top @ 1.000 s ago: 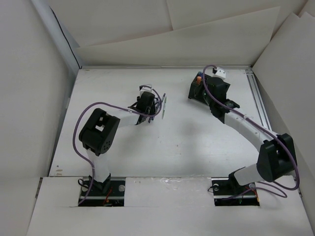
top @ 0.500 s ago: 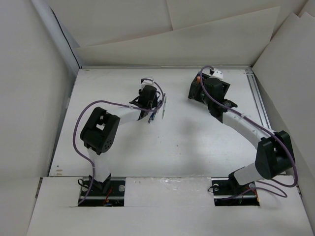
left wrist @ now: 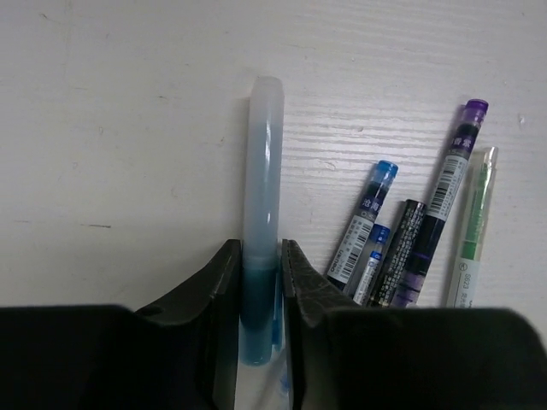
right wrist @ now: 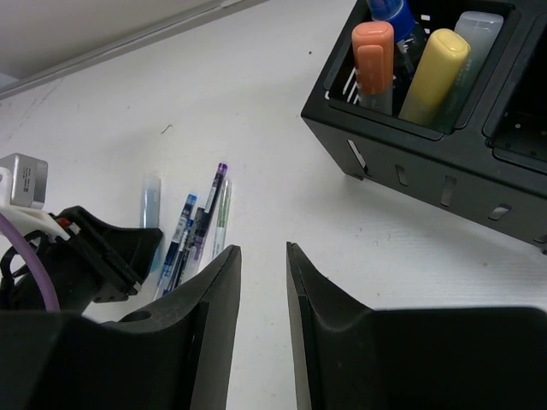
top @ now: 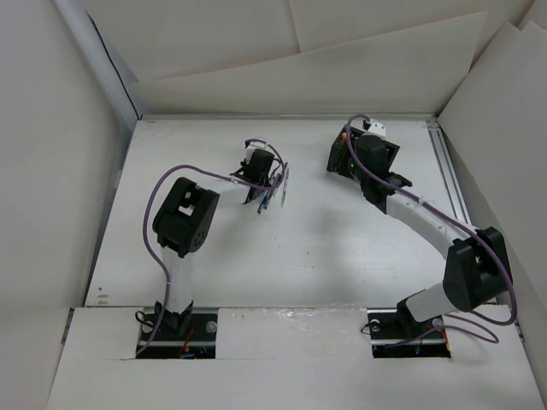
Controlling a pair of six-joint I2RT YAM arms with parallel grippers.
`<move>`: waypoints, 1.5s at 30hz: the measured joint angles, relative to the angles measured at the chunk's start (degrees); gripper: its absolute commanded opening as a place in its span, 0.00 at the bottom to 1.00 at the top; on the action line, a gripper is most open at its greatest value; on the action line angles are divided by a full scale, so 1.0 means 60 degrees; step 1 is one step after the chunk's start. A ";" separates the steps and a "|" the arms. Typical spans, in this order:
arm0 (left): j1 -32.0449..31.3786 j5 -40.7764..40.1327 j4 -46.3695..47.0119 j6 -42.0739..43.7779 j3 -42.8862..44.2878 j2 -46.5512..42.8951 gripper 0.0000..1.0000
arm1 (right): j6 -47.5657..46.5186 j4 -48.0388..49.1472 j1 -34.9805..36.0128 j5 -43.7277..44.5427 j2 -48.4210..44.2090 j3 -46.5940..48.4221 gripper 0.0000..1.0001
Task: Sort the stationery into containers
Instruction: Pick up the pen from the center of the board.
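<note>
Since the pale blue highlighter (left wrist: 262,171) lies flat on the table (left wrist: 111,128) with the left claw (left wrist: 259,252) astride its near end, both fingers pressed to its sides with no gap I can see, I judge the step in hand to be lifting it out for the black box (right wrist: 402,158). I would confirm the grip is firm before rising, because the hold sits near one end and the long capped part may droop or swivel. A straight, slow lift should keep it from dragging across the cluster just to its right, where a blue pen (left wrist: 363,222), a dark pen (left wrist: 400,248), a purple-tipped pen (left wrist: 455,171) and a clear green pen (left wrist: 475,213) lie side by side, apart from the highlighter. The left wrist view gives me that contact and the pen-by-pen layout, which the overhead view largely hides under the arm. Only the right wrist view looks into the box: an orange highlighter (right wrist: 373,51), a yellow highlighter (right wrist: 432,73) and a pale grey highlighter (right wrist: 479,26) stand upright there, seemingly in one compartment. It also shows the right claw (right wrist: 262,252) with its fingers apart and nothing between them, hovering near the box. The overhead view also shows that the pens and the box lie well apart
</note>
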 measured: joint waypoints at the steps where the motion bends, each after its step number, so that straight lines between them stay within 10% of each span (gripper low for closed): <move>1: 0.0007 -0.0025 -0.0011 0.0000 0.0000 0.0000 0.06 | 0.0000 0.0000 0.0015 -0.0004 0.0000 0.0000 0.34; 9: 0.0022 -0.0120 -0.0047 -0.0131 -0.0452 -0.0433 0.00 | -0.0051 -0.0011 0.0098 -0.0470 0.0004 0.0036 0.54; 16: -0.0047 0.0572 0.0240 -0.0535 -0.2328 -0.3646 0.00 | -0.0084 -0.0018 0.0164 -0.2597 0.0055 0.0426 0.69; 25: -0.0390 0.3872 0.2772 -0.0947 -0.4874 -0.6284 0.00 | 0.0215 0.0007 0.0339 -0.4794 0.0058 0.0816 0.87; 45: -0.0390 0.6943 0.4779 -0.1304 -0.6076 -0.7071 0.00 | 0.1013 0.0015 0.1100 -0.4626 0.0845 0.1056 0.81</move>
